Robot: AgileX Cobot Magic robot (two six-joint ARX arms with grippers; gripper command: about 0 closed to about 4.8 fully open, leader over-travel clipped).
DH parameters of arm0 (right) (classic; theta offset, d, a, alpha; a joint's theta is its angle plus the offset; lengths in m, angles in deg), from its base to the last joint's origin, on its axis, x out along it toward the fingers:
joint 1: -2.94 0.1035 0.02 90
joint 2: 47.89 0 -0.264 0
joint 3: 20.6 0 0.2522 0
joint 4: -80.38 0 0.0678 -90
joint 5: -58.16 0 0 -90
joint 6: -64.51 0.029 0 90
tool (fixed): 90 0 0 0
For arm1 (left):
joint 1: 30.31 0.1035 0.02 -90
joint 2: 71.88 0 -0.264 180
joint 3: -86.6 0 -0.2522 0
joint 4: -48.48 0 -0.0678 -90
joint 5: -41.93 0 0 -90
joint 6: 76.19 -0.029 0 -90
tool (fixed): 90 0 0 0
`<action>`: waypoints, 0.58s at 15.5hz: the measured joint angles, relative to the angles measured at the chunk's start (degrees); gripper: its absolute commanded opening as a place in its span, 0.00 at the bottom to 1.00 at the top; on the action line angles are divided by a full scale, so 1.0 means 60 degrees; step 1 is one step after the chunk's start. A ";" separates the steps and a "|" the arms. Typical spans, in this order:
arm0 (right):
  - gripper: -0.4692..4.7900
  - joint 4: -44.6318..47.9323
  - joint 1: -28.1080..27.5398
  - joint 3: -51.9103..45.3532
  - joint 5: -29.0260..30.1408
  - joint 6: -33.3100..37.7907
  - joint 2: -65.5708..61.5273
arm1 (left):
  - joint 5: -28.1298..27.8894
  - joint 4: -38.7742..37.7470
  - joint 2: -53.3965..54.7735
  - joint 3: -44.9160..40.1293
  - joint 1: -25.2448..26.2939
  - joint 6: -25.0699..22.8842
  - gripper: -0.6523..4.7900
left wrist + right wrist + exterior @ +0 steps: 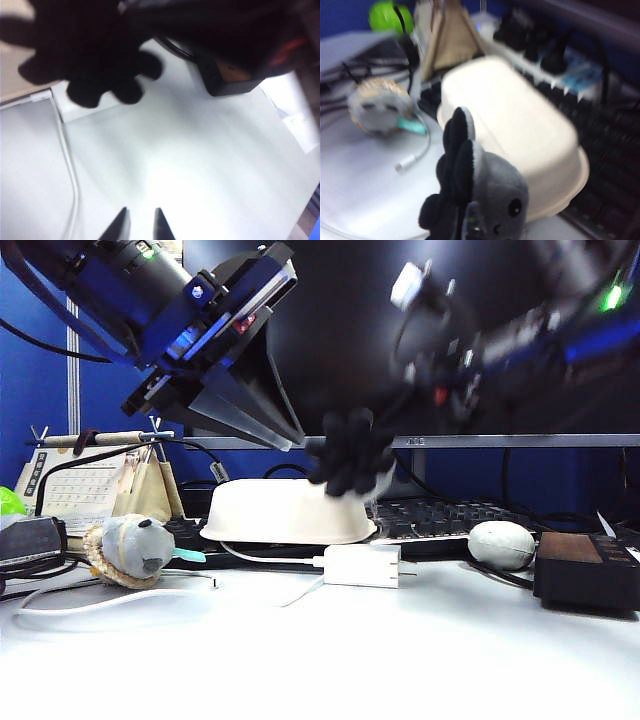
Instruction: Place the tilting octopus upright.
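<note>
The light-grey plush octopus [350, 452] hangs in the air above the back of the table, tipped so its black tentacle undersides face the exterior camera. My right gripper [378, 462] is shut on it, and the arm behind it is blurred. In the right wrist view the octopus [492, 187] lies on its side with its eyes showing, and a finger [472, 222] presses into it. My left gripper [285, 438] hangs nearly shut and empty at the upper left. From its wrist view the left gripper [141, 217] faces bare table, with the octopus [90, 55] beyond.
An upturned white bowl [285, 512] sits under the octopus, with a keyboard [440, 520] behind it. A white charger [360, 565] and its cable [70, 170] lie in front. A grey plush with woven brim [130, 548] is at left; a grey mouse [502, 543] and black box [585, 570] at right.
</note>
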 measured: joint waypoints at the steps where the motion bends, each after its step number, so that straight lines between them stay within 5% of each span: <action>1: 0.08 -0.0929 0.0000 0.0000 -0.0539 -0.0127 0.0510 | 0.0004 -0.0004 0.0000 0.0000 0.0000 -0.0044 0.26; 9: 0.08 -0.3038 0.0295 -0.0015 -0.4146 -0.2510 0.1158 | 0.0000 0.0000 0.0000 0.0000 0.0004 -0.0047 0.26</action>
